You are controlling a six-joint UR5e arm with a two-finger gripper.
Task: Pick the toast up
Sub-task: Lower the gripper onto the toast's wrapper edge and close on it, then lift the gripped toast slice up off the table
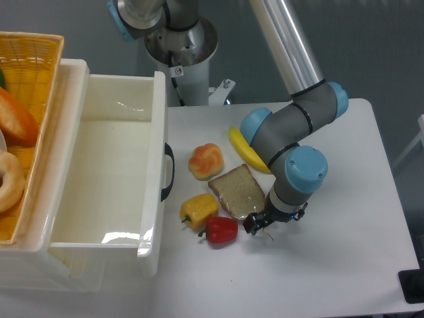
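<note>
Resting on the table [331,265], the toast [238,191] touches the gripper [256,224].

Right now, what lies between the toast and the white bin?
In the camera view, the yellow pepper lies between the toast and the white bin, with bare table around it.

Bright, even overhead light, soft shadows, glare on the white bin [112,236], focus sharp throughout.

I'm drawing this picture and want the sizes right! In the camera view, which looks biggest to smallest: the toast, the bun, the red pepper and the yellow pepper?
1. toast, clearly the largest.
2. The rest look too alike to rank: yellow pepper, bun and red pepper.
</note>
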